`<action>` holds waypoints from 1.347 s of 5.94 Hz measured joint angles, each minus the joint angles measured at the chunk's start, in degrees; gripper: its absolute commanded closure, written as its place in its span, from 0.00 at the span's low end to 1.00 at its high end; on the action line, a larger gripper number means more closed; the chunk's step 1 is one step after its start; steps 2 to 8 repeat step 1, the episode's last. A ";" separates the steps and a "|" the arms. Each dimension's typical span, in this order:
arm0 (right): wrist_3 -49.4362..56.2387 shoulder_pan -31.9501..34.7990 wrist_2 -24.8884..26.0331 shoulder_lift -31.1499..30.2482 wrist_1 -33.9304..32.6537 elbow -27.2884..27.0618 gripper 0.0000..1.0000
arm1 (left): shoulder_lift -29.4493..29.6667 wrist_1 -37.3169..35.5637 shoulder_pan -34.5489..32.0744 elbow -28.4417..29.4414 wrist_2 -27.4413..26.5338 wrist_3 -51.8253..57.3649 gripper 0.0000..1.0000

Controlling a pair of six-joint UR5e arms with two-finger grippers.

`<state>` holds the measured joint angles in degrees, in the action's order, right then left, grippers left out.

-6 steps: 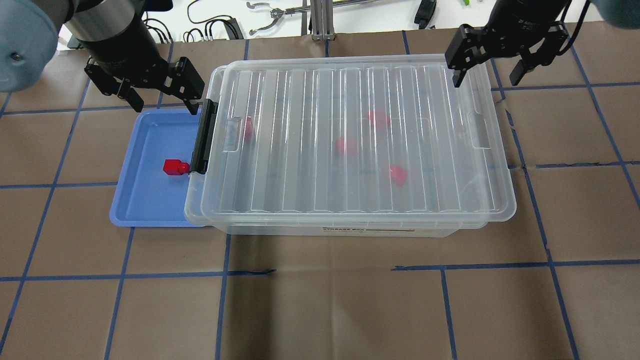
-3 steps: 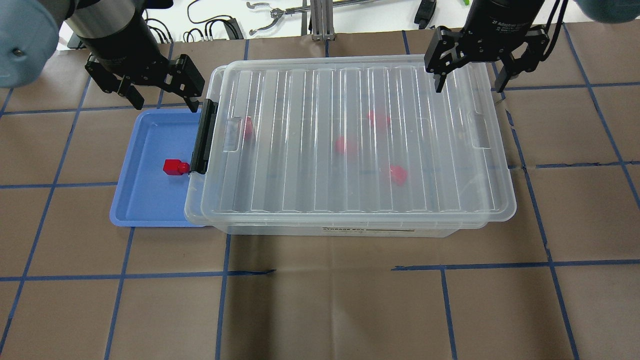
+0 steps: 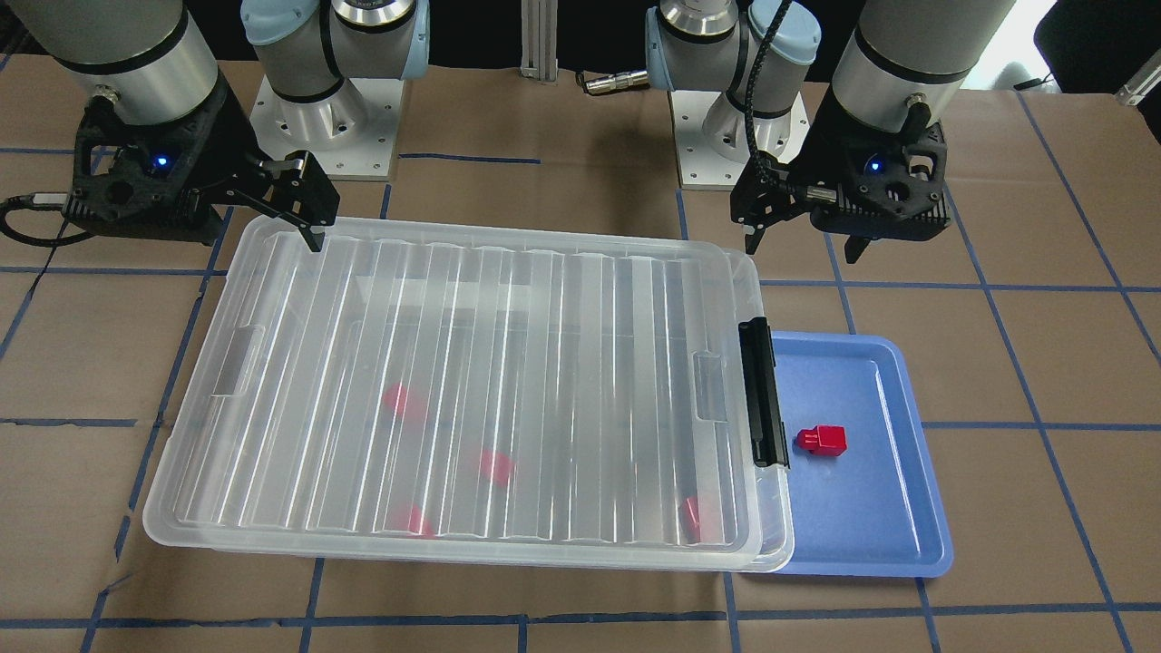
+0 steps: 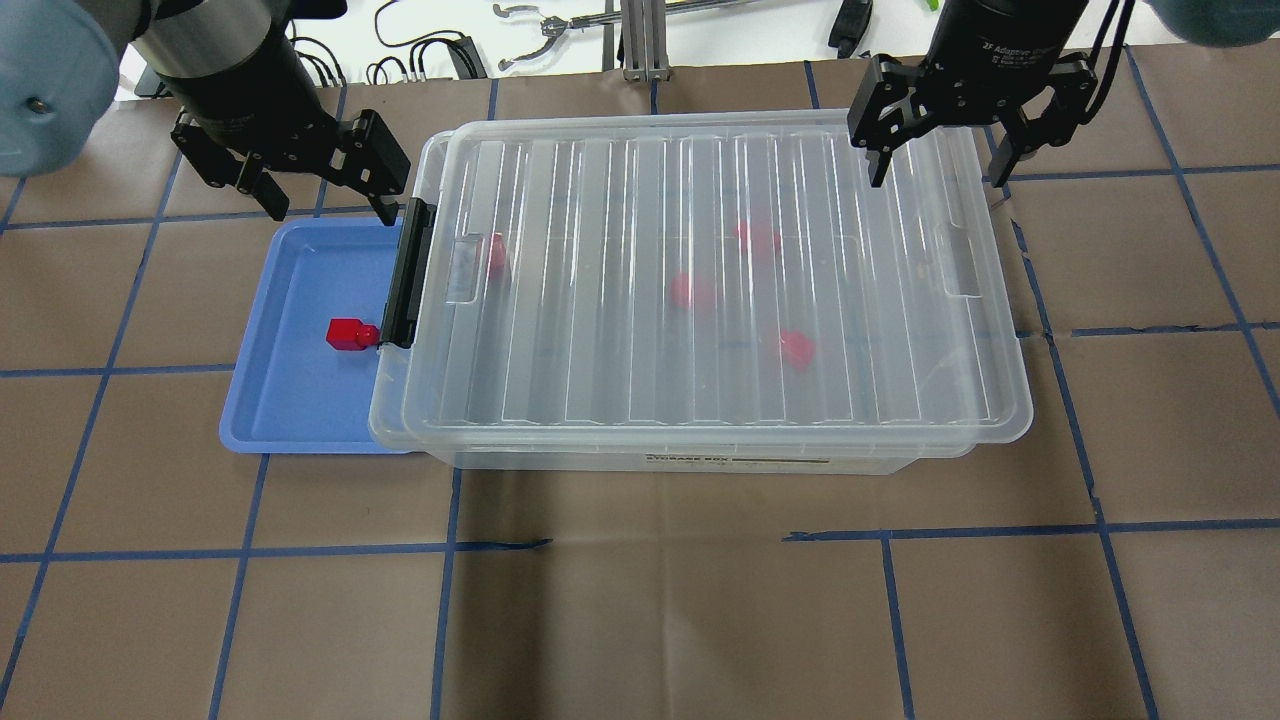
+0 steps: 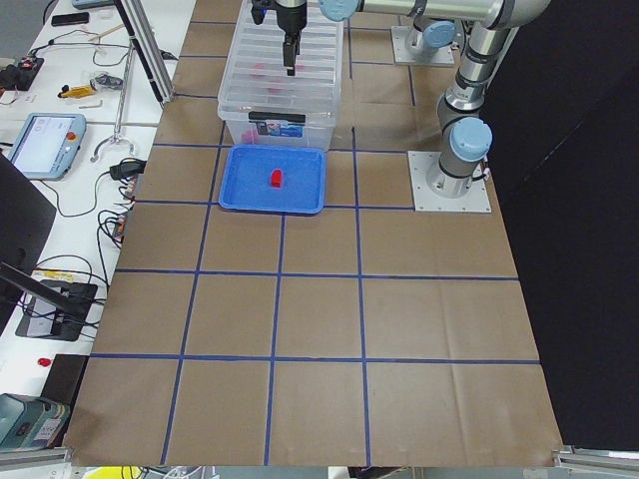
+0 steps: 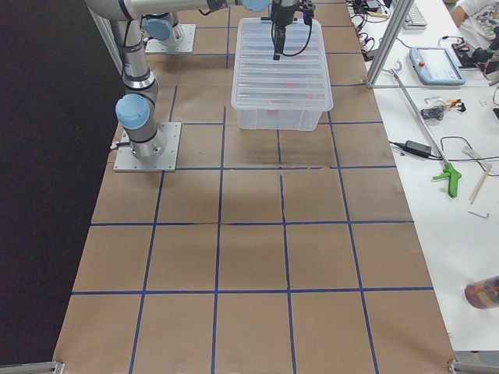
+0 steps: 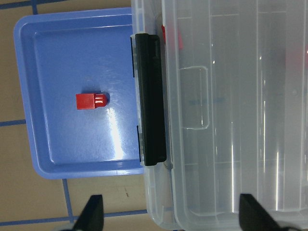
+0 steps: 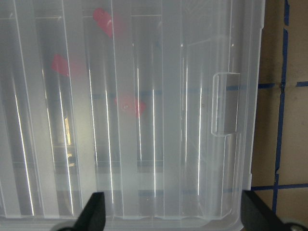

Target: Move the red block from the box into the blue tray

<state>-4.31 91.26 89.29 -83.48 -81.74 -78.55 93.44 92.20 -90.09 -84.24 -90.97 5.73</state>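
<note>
Loosely agape left tool (image 4: 332,215), right tool (image 4: 939,180); boxy red block (image 4: 347,334) in glossy blue tray (image 4: 290,400).

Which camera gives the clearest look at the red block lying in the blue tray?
The left wrist view: the block is close, unobstructed, stub toward the latch. Front and overhead views show it smaller in the tray; exterior left shows a speck; the right-side views miss it.
</note>
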 measured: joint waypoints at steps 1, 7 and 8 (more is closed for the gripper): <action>0.06 0.03 -0.05 0.01 -0.03 -0.05 0.00 | -0.01 0.00 0.00 -0.02 -0.02 0.01 0.02; 0.06 0.03 -0.05 0.01 -0.03 -0.05 0.00 | -0.01 0.00 0.00 -0.02 -0.02 0.01 0.02; 0.06 0.03 -0.05 0.01 -0.03 -0.05 0.00 | -0.01 0.00 0.00 -0.02 -0.02 0.01 0.02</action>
